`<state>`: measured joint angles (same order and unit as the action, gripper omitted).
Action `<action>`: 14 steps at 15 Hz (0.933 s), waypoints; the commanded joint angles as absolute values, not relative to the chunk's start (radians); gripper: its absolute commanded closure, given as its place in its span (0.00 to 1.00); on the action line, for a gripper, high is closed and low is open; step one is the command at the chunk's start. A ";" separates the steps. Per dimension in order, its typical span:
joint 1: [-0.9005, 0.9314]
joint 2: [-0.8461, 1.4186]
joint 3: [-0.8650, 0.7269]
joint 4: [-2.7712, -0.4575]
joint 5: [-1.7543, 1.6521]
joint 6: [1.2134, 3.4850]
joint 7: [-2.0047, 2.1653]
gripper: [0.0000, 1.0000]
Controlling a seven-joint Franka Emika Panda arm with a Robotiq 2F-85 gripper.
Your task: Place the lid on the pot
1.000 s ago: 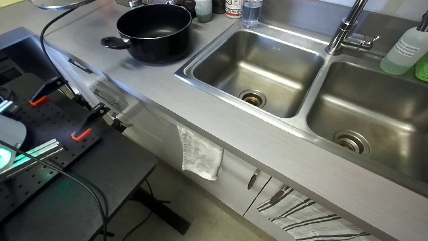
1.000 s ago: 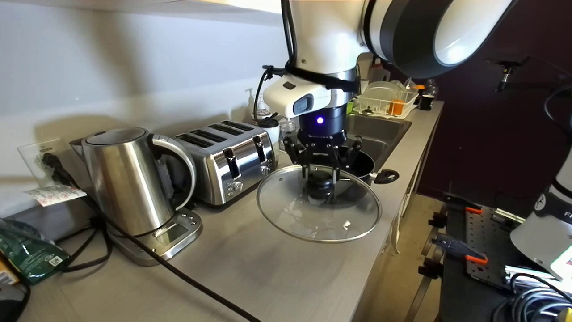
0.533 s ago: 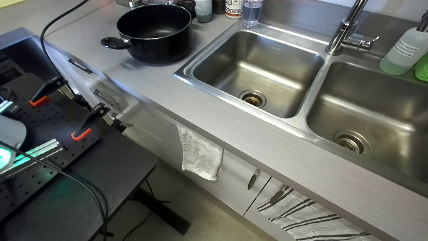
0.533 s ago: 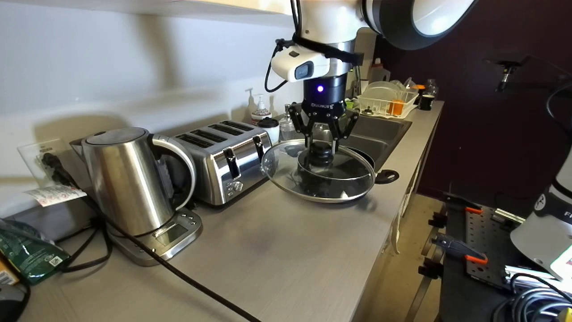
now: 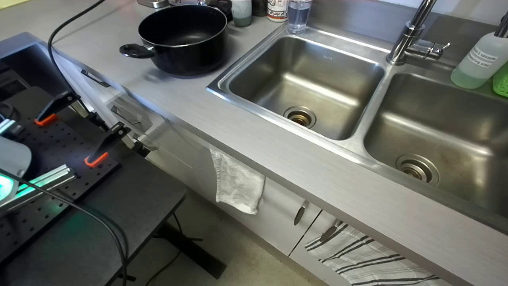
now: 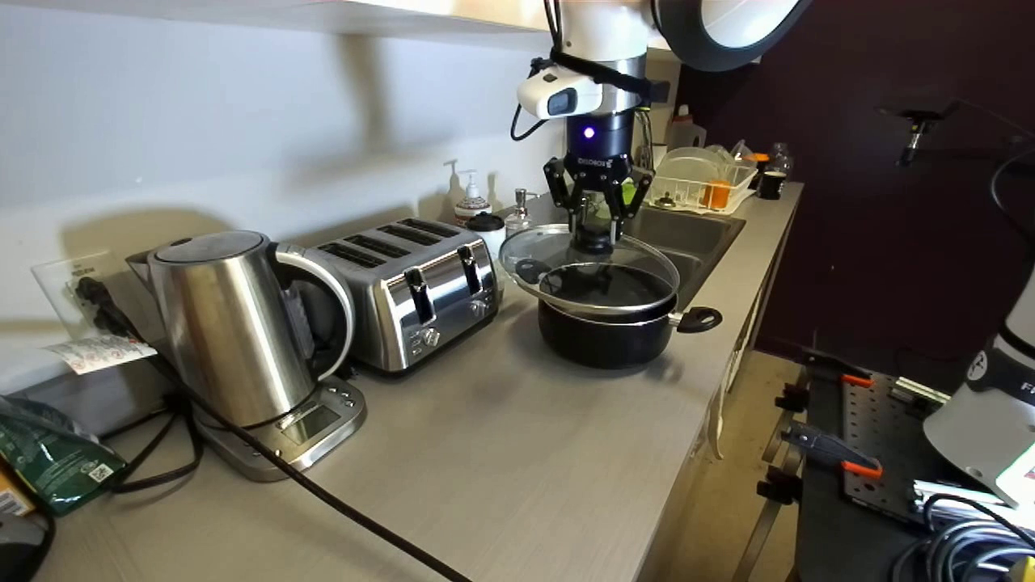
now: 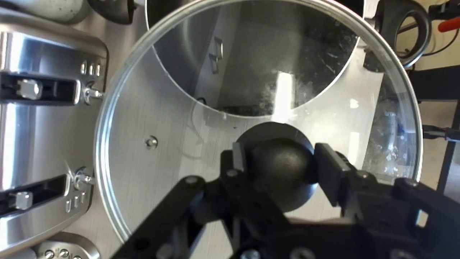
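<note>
Where the jaws met the round black knob point(image 7: 285, 174) of the clear glass lid point(image 6: 589, 283), they were parted just enough to clasp it, one side against each flank. The lid, slightly tilted, hung over the black pot point(image 5: 186, 59); in the wrist view only part of it overlapped the pot, and whether the two touched could not be told.

One lid, one pot, one steel kettle point(image 6: 230, 323) and one steel toaster point(image 6: 412, 299) were in sight. The pot stood upright on the grey worktop point(image 6: 485, 469), near a steel sink point(image 5: 374, 107) with two basins point(image 5: 329, 87) and one tap point(image 5: 412, 31). Two cloths hung below the worktop's edge, a white cloth point(image 5: 240, 182) and a striped cloth point(image 5: 369, 254).

Of the pot's two handles, one handle point(image 6: 699, 320) stuck out plainly in an exterior view, and the second handle point(image 6: 531, 271) showed there through the glass. The arm point(image 6: 602, 32) and the tap were cut off at the top. Seen from the wrist, the pot ran past the upper edge, and reflections on the lid made its inside hard to make out. Print on the soap bottle point(image 5: 478, 61) was only partly legible.
</note>
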<state>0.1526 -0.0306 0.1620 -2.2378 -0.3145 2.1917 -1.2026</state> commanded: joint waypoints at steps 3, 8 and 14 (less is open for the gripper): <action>0.115 -0.115 0.105 -2.295 -0.287 2.173 -1.282 0.75; 0.075 -0.135 0.048 -2.322 -0.294 2.177 -1.334 0.75; 0.040 -0.087 0.007 -2.306 -0.309 2.187 -1.390 0.75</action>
<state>0.0493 -0.0837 0.0166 -2.3102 -0.3139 2.1905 -1.3465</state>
